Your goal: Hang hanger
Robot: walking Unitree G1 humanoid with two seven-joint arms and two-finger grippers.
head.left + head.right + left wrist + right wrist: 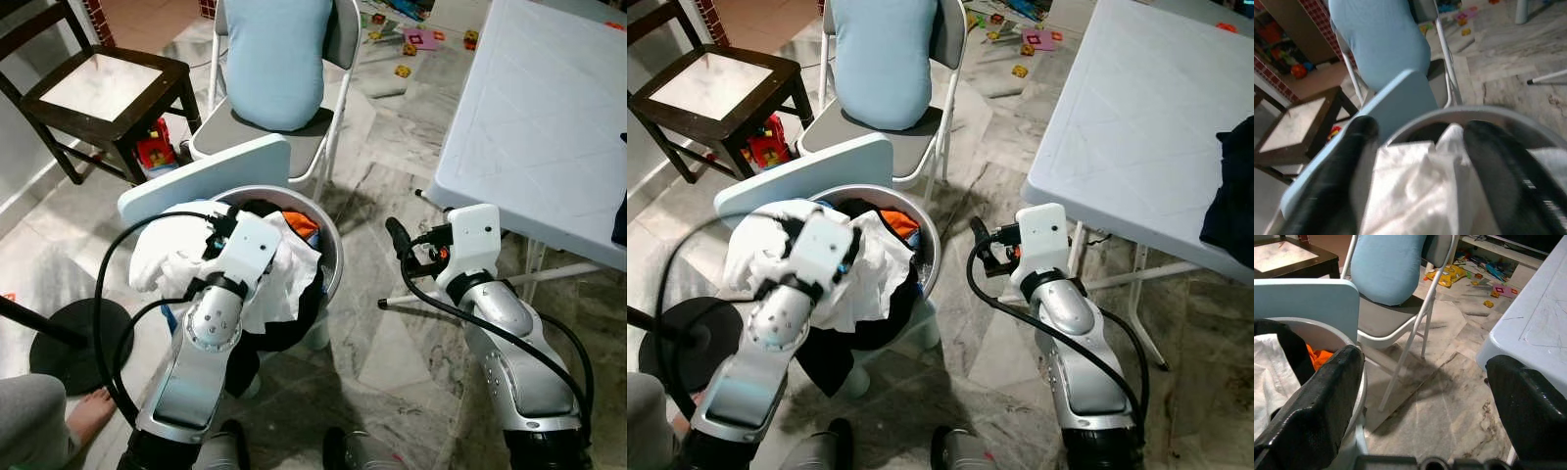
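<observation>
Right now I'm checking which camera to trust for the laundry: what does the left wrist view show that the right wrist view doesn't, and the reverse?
Left wrist view: the left gripper, open, right over the white cloth, with its fingers straddling it, and the brown wooden chair beyond.

Right wrist view: the right gripper, open over bare floor, the edge of the pale blue table, an orange garment in the basket, and toys on the floor.

Both: the grey basket rim, the blue cushion on the folding chair, and the white cloth.
</observation>
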